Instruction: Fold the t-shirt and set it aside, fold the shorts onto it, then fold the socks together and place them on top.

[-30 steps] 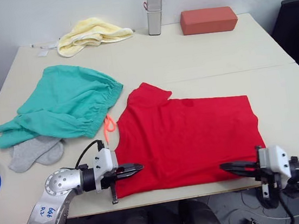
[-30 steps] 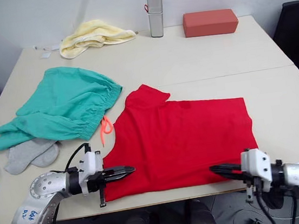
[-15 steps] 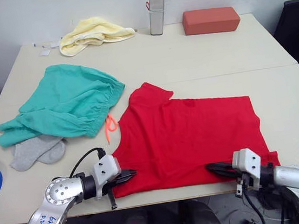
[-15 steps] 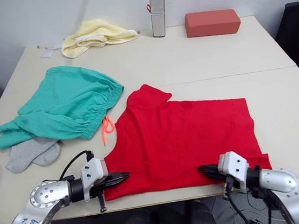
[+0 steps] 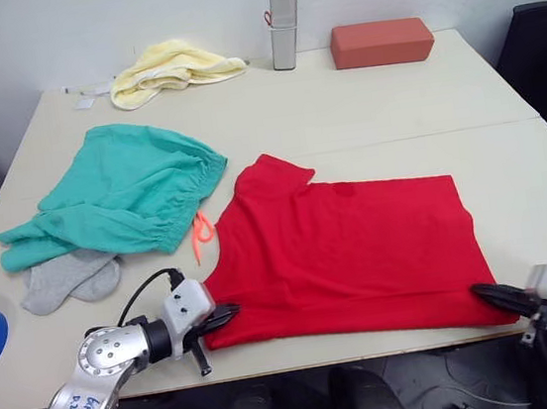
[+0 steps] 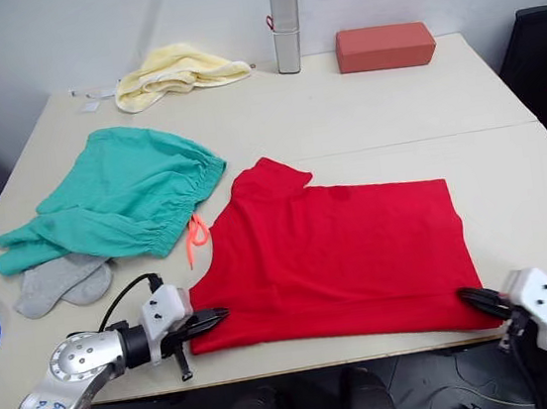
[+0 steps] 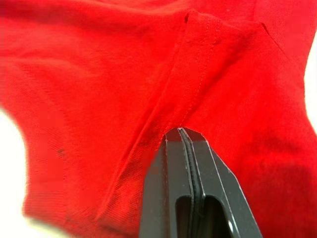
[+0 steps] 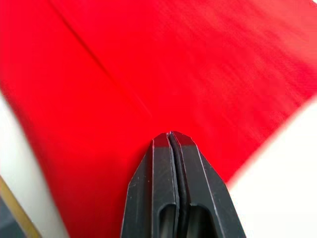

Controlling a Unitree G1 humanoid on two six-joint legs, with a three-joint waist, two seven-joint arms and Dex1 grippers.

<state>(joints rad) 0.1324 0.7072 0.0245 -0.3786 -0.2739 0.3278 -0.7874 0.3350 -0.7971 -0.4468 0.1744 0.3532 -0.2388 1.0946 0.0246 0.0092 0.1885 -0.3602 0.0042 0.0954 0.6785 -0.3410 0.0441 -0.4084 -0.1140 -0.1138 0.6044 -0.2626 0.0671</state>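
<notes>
T-shirt (image 5: pixel 349 250) lies flat at the table's (image 5: pixel 361 104) near edge, pressed at its near corners by the left gripper (image 5: pixel 223 314) and right gripper (image 5: pixel 486 293), both shut. If only one layer is caught, the fold could sag or slip free.

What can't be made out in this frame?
- socks: partly hidden under the shorts in the eye views.
- left gripper and right gripper: fingers pressed together at the t-shirt hem; whether cloth is pinched is not visible.
- Small chest mark: too small to read.
</notes>
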